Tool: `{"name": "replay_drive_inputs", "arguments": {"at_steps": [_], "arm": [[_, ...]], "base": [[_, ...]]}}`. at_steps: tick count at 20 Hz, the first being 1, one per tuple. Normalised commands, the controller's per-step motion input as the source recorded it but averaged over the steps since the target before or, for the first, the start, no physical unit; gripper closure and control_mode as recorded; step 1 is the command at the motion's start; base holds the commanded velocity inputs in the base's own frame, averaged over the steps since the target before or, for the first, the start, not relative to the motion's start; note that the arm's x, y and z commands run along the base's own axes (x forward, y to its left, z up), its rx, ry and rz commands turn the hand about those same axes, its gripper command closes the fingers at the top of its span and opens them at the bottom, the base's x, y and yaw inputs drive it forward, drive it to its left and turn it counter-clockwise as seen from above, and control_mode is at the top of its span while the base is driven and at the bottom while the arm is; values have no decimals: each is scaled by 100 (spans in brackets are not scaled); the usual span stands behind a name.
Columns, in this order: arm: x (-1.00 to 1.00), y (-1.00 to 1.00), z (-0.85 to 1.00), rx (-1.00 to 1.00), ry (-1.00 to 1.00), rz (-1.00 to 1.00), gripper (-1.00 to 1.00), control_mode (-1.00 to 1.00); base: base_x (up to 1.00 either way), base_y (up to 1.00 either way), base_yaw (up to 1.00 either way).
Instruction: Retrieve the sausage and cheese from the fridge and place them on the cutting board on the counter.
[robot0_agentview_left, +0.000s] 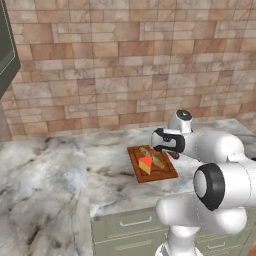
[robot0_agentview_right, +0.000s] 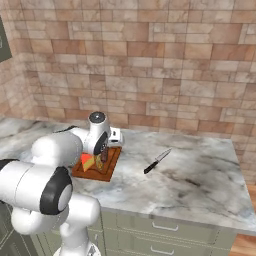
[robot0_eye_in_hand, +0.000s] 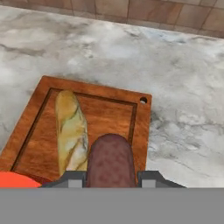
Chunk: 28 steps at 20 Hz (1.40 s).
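Brick wall behind marbled grey-white counter. On counter, nearly square red-brown wooden cutting board, raised rim; on board, pale tan loaf and yellow-orange cheese wedge. Over board, gripper clamped on dark reddish sausage. Right of board, black-handled knife.

Reddish wooden cutting board with smooth grain; grey-white marbled stone bench; matt brown sausage; rough brick wall.

The marbled counter carries 1 cutting board and 1 knife, well apart.
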Motion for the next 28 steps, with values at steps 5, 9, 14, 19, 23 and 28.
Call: {"name": "replay_drive_inputs", "arguments": {"at_steps": [5, 9, 14, 19, 23, 28], "arm": [[38, 8, -39, 0, 0, 0, 100, -100], [36, 9, -38, 0, 0, 0, 100, -100], [24, 0, -25, 2, 10, 2, 100, -100], [1, 0, -23, 6, 3, 0, 100, -100], [0, 0, -18, 6, 0, 0, 100, -100], [0, 0, -9, 9, 0, 0, 100, -100]], "base": [[0, 0, 0], [0, 0, 0], [0, 0, 0], [0, 0, 0], [0, 0, 0], [0, 0, 0]]}}
